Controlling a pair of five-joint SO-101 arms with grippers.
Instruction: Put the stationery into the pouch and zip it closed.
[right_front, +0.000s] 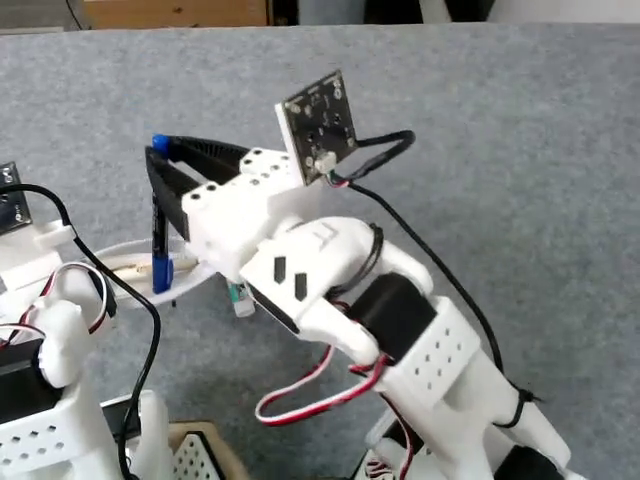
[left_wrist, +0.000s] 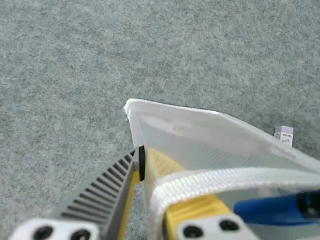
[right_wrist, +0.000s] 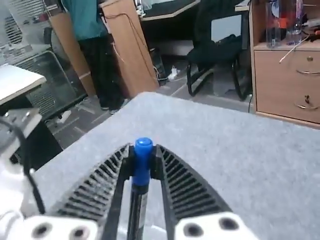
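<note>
Grey carpeted table (right_front: 520, 120), small white block (left_wrist: 283, 135) lying on it

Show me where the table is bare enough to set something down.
Bare table spans the far side, beyond the pouch and right end effector, and continues beside the right arm. Crowded: the near edge, with the left arm, cables and the pen held at the pouch.

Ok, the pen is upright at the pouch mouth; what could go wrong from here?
The pen, held at the end opposite its cap by the right gripper, stands upright; released so, it may tip out instead of sliding into the pouch. The left gripper pinches only one edge of the pouch, so pushing the pen down could pull that edge free.
</note>
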